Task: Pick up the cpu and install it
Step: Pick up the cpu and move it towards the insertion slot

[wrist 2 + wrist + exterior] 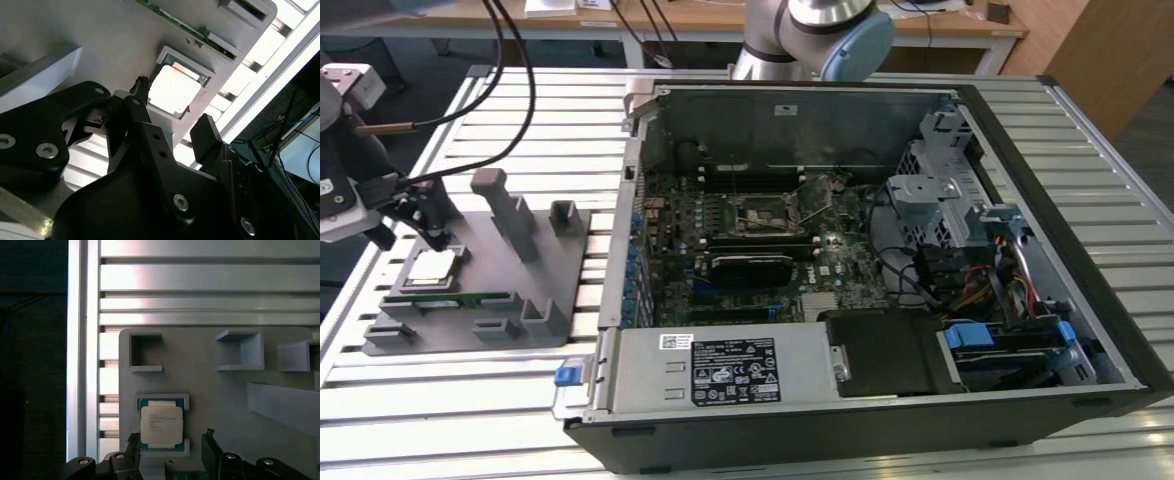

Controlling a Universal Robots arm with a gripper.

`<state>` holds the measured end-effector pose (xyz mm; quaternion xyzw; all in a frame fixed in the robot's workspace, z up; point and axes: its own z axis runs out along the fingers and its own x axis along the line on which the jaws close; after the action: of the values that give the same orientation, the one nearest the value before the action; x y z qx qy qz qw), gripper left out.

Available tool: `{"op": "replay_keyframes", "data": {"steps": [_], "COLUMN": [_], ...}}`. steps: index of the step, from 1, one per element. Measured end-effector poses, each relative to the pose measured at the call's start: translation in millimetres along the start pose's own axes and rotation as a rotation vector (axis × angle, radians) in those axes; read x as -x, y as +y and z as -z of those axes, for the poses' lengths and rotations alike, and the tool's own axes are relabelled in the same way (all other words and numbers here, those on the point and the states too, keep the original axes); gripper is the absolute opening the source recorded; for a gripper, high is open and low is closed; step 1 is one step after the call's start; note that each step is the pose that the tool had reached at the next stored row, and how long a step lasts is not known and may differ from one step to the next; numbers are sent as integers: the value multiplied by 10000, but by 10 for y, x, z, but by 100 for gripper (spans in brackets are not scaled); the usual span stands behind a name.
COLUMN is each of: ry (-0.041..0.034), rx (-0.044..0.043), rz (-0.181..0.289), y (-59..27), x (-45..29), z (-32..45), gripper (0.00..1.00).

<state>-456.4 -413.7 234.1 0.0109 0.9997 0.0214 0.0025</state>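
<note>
Slatted table (574, 120) — jig (554, 270), computer case (787, 130)

- Silver-grey tubular metal arm (781, 30) with a pale blue round joint cap (861, 45)
- Matte black pincer (172, 107) with angular linkage plates and silver screws (180, 201)
- White-grey boxy wrist housing (347, 88)

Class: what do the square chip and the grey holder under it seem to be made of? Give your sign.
Chip: probably a metal lid, shown by its dull silvery sheen, over a greenish board rim. Holder: likely plastic, shown by its matte, even grey and moulded pockets.

Shiny metal-topped cpu (161, 423), matt grey tray (220, 390)
</note>
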Motion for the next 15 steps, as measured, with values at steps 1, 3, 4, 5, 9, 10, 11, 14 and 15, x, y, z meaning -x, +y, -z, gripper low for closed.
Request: {"op": "replay_keyframes", "data": {"steps": [1,3,4,5,9,10,11,14,15], "ry": [6,22,29,34,41,43,47,49,50], "rx": [0,0,0,0,0,0,-1,0,-1], "rz": [-1,-1,3,18,165,196,233,324,324], "y": [-1,-2,-3,-5,-7,-8,-8,-9,-9], "x": [0,0,-1,-3,-18,-21,-25,-28,-29], "z": [-19,-55,-73,-91,-148,-161,-171,-189,-191], "gripper": [60,60,60,60,60,60,60,60,60]}}
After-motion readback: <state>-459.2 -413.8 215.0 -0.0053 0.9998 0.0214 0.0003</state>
